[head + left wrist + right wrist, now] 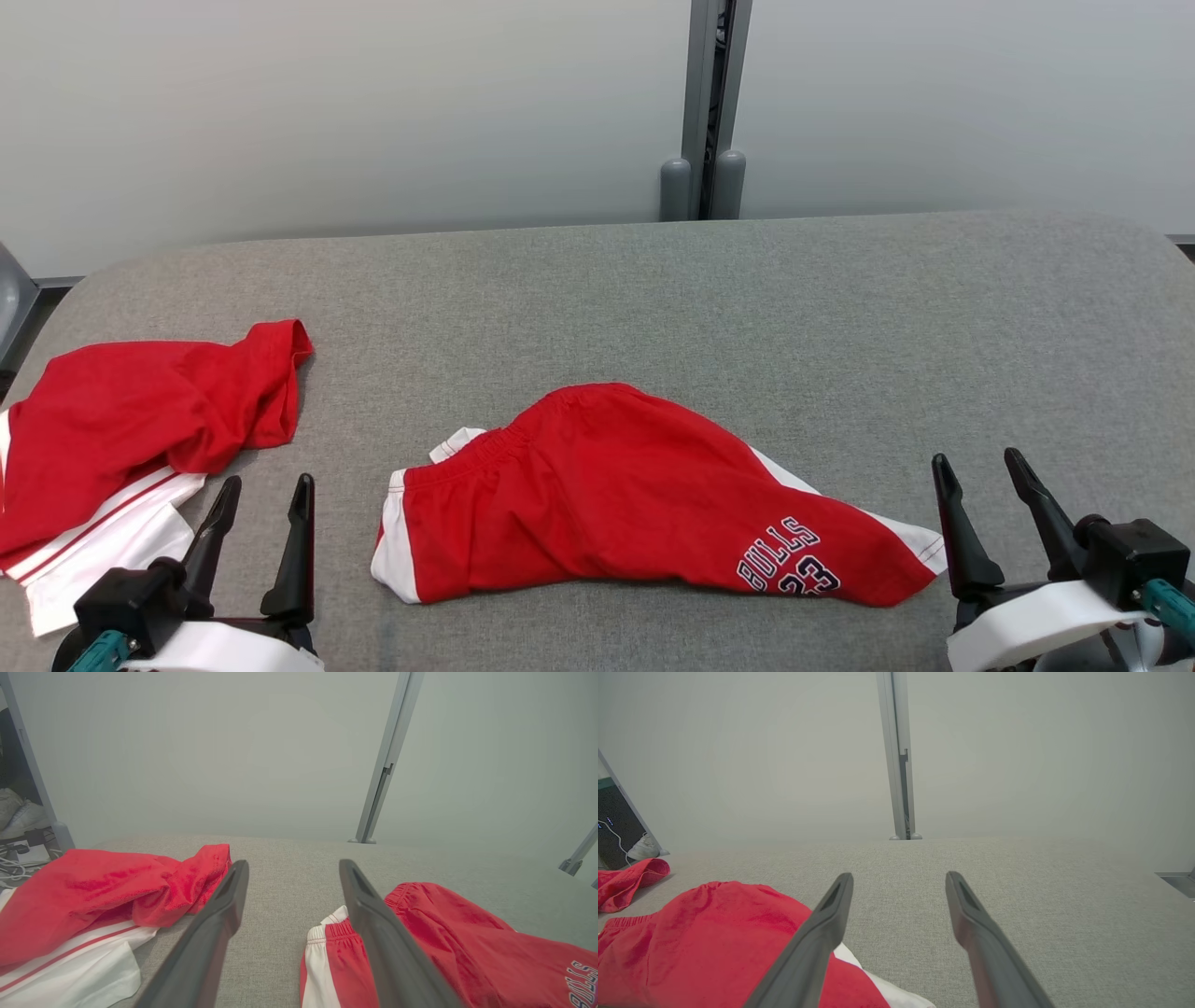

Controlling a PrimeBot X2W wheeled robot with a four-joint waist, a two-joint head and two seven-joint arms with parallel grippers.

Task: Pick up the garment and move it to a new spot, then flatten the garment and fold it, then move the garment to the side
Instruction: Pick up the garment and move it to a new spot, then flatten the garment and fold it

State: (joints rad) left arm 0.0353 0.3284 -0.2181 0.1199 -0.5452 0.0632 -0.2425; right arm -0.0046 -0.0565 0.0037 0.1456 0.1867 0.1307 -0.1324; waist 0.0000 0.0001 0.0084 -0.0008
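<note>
Head view: a pair of red jersey shorts with white side panels and "BULLS 23" lettering (616, 485) lies crumpled and half doubled over at the near middle of a grey fabric-covered counter (747, 308). Its elastic waistband points towards the robot's left and its lettered leg towards the right. A second crumpled red and white garment (131, 429) sits apart at the counter's left edge. The left hand (267, 481) hovers between the two garments, and the right hand (976, 457) hovers just beside the lettered leg's hem. Both have their dark fingers spread wide and hold nothing. Left wrist view: the open fingers (210, 933) frame bare counter, with the shorts' waistband just to one side and the other garment to the other. Right wrist view: the spread fingers (985, 938) point over bare counter, with the shorts' red cloth and white hem beside one finger. The shorts are probably the garment to pick up, and that lift seems not yet begun. To do it well, each hand should slide low and pinch a single outer edge, waistband and hem, so the cloth lifts without bunching.
</note>
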